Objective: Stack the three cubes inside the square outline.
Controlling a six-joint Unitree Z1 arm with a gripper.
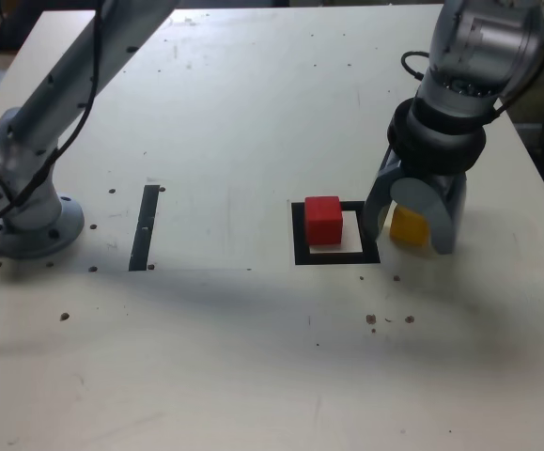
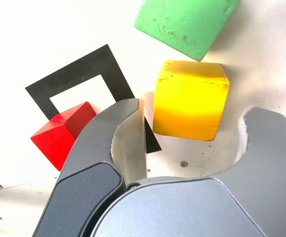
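Yellow cube (image 2: 189,106) looks light and stiff imo, grab opposite flat sides; gripper's (image 2: 194,111) spread around it, not pinching.

The yellow cube (image 2: 189,101) sits upright on the bench between the tips of the pincer (image 2: 194,111), nearer one than the other, its top face smudged. Past it from the pincer lies the green cube (image 2: 187,24), dark-flecked, one corner right by the yellow; whether they touch is unclear. To the exterior view's left of the pincer, the plain red cube (image 1: 324,221) rests flat, partly over the left band of the square outline (image 1: 338,258), black with a pale centre, just beside the pincer.
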